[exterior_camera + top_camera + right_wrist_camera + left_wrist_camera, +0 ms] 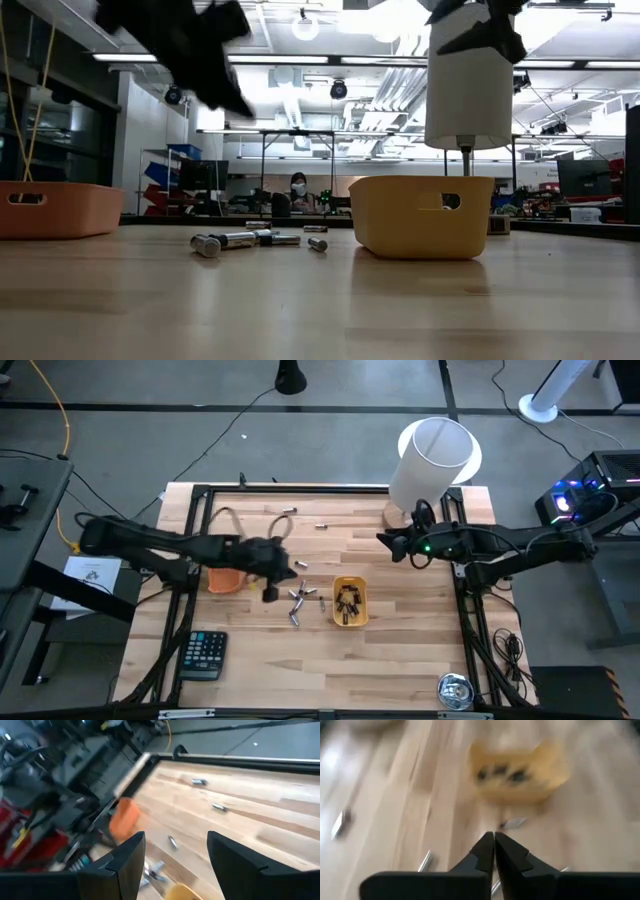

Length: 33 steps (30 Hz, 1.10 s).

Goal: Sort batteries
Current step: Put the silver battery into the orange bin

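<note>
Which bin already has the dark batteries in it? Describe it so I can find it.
Start at the tall white cylinder at the table's far edge. Nearer the middle of the table sits the yellow tray, holding dark batteries. The only other tray is orange, under the left arm.

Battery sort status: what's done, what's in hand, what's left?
Done: several dark batteries sit in the yellow tray. In hand: nothing visible; left gripper is shut and empty above the silvery batteries beside that tray, right gripper hangs open. Left: that cluster plus strays near the far edge. Orange tray contents hidden.
</note>
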Tool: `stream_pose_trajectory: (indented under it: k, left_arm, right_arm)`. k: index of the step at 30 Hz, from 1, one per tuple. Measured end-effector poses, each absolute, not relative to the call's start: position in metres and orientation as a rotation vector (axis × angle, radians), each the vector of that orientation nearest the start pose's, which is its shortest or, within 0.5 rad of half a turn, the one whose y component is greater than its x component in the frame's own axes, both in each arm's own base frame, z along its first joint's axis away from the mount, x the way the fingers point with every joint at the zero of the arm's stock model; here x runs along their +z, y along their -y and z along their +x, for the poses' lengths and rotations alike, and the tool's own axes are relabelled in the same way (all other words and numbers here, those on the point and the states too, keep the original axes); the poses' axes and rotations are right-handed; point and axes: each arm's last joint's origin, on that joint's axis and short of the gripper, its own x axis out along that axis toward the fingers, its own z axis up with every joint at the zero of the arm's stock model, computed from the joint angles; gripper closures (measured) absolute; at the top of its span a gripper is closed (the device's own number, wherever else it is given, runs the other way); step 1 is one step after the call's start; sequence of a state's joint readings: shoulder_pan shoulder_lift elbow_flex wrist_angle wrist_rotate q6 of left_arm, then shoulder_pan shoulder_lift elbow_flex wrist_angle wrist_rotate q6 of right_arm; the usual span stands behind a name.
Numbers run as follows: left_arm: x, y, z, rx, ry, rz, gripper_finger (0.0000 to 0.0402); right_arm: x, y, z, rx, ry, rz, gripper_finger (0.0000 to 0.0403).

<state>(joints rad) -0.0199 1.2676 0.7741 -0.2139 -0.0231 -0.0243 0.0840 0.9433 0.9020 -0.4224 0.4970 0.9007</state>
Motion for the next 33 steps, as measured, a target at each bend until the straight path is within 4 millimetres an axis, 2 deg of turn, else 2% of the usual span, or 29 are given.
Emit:
stream_pose_trajectory:
  k: [5,8,14,19,23,25,27,30,31,33]
  left_arm:
    - [0.193,-0.025,0.285,0.025,-0.927,-0.105,0.0329]
    - [0.188,-0.04,0.303,0.05,-0.945,-0.112,0.0276]
    - [0.166,-0.058,0.325,0.044,-1.096,0.096,0.0183]
    - [0.142,-0.061,0.33,-0.005,-1.221,0.202,0.016]
    - [0.126,-0.062,0.333,-0.012,-1.27,0.205,0.0165]
    - [0.119,-0.062,0.332,-0.004,-1.304,0.18,0.0187]
    - [0.116,-0.062,0.331,0.002,-1.311,0.118,0.0236]
    - [0.116,-0.064,0.33,-0.015,-1.31,0.059,0.0352]
    - [0.117,-0.066,0.328,-0.01,-1.312,0.043,0.0374]
    - [0.126,-0.07,0.325,0.011,-1.301,0.012,0.0379]
  right_arm:
    - [0.319,-0.003,0.19,-0.55,-0.341,0.683,0.0194]
    - [0.317,-0.004,0.19,-0.52,-0.386,0.658,0.0194]
    - [0.316,-0.005,0.19,-0.496,-0.413,0.617,0.0194]
    - [0.316,-0.005,0.19,-0.5,-0.411,0.615,0.0194]
    - [0.316,-0.004,0.19,-0.524,-0.397,0.629,0.0194]
    - [0.317,-0.004,0.19,-0.532,-0.389,0.636,0.0194]
    - [0.317,-0.004,0.19,-0.548,-0.372,0.65,0.0194]
    - [0.317,-0.003,0.19,-0.58,-0.349,0.676,0.0194]
    - [0.317,-0.003,0.19,-0.588,-0.342,0.688,0.0194]
    - [0.318,-0.003,0.189,-0.602,-0.329,0.709,0.0194]
